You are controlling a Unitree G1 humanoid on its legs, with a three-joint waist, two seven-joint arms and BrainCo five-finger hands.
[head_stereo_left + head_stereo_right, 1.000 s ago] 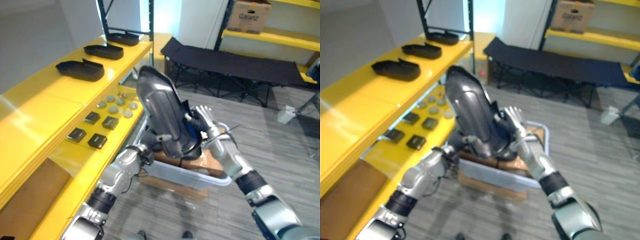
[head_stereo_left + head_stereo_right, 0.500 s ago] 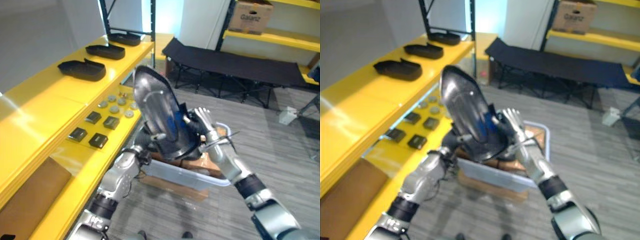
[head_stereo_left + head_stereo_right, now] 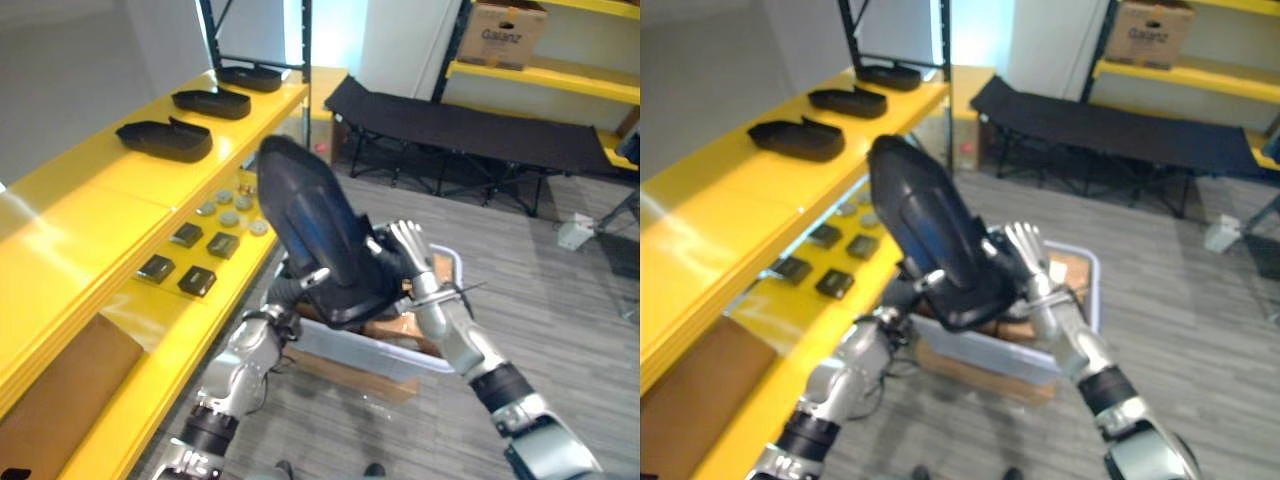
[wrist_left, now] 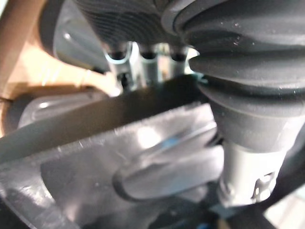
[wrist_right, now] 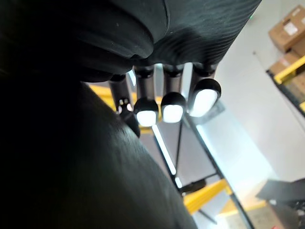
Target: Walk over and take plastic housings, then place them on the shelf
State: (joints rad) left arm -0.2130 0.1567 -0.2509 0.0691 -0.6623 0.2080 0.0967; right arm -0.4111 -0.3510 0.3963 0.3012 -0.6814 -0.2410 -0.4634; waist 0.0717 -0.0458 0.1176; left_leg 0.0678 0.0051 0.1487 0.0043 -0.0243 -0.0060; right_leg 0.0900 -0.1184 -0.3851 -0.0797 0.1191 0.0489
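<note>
We hold a big dark housing (image 3: 310, 225) between both hands, tilted on end above a clear bin (image 3: 400, 352) that sits on a flat carton (image 3: 350, 368). Our left hand (image 3: 292, 292) grasps its lower end, thumb over the front face, fingers passing behind the rim. Our right hand (image 3: 412, 250) grips its side with closed fingers. Just to our left runs a yellow shelf (image 3: 90, 215): its lower level carries dark square parts (image 3: 188, 260) and grey discs (image 3: 232, 210), its top level three black housings (image 3: 165, 140) in a row. Farther off stand a black camp bed (image 3: 470, 125) and a cardboard box (image 3: 500, 30) on another rack (image 3: 560, 75)
</note>
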